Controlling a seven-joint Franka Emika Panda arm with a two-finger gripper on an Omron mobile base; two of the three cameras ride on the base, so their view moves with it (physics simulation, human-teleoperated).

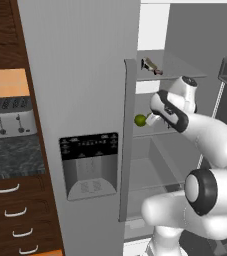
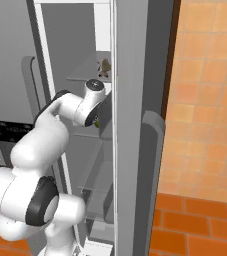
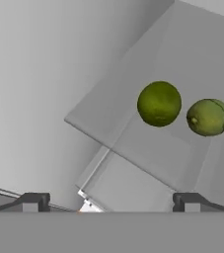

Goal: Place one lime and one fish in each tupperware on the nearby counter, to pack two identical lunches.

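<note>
Two yellow-green limes lie side by side on a glass fridge shelf in the hand view. My gripper is open, its fingertips wide apart below the limes, with nothing between them. From the left base view, one lime shows just past the fridge door edge, right beside my hand. A slim grey-brown fish lies on the shelf above. The dark speckled counter is at the far left. The tupperware is out of view.
The grey fridge door with a dispenser panel stands to the left of the arm, its long handle close to my hand. A silver toaster sits on the counter. The other fridge door flanks the arm's right side.
</note>
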